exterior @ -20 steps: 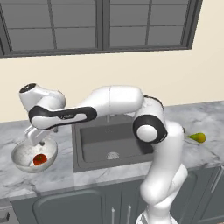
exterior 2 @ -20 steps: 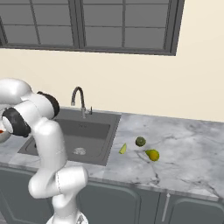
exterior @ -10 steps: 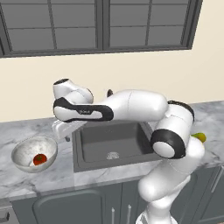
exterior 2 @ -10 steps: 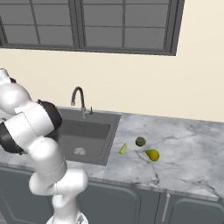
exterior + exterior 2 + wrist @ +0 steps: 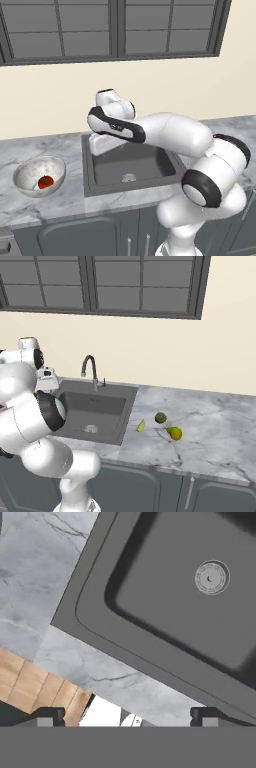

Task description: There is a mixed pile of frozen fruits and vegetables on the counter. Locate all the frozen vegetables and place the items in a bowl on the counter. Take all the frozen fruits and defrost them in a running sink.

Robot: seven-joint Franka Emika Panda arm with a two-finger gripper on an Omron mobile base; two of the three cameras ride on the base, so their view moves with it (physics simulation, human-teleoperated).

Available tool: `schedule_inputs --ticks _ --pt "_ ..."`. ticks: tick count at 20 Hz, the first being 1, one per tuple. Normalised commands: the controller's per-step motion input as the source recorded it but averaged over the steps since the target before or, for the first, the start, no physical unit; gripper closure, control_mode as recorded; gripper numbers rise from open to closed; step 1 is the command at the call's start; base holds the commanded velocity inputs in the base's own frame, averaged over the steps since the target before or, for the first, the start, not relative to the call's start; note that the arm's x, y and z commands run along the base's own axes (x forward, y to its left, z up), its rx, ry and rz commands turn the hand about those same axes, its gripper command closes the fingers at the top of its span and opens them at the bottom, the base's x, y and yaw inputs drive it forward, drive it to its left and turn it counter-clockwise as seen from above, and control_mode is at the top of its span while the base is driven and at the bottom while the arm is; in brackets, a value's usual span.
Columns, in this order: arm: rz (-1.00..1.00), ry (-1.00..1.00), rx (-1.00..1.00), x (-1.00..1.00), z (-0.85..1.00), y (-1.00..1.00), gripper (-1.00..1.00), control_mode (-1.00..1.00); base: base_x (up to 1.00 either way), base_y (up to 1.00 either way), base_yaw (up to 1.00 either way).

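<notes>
**Tomato bowled, arm over the sink**

While the empty gripper [image 5: 127,714] hangs spread over the dark grey square sink [image 5: 131,167], the round red tomato [image 5: 45,182] lies in the marbled stone bowl [image 5: 25,172]. Next I would fetch the pale yellow-green wedge [image 5: 141,426] from the veined marble counter [image 5: 210,426].

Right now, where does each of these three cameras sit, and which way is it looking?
Left base view: behind the white arm to its left, facing the dark grey square sink and the marbled stone bowl holding a red round item.
Right base view: behind to its right, facing the same sink, the curved metal faucet and three green food items on the marble counter.
Hand view: on the hand, looking down into the sink, over the open gripper.
All share the sink.
</notes>
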Motion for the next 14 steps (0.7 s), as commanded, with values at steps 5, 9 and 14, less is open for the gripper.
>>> schedule_inputs --ticks 5,9,14 --pt "-0.31 0.08 -0.02 0.06 -0.05 -0.63 -1.0 -1.0 0.0 0.0 0.0" --pt "-0.34 0.07 -0.04 0.11 -0.19 -0.53 -1.0 -1.0 0.0 0.0 0.0" --pt "-0.23 0.05 -0.03 0.23 -0.15 -0.73 -1.0 -1.0 0.0 0.0 0.0"
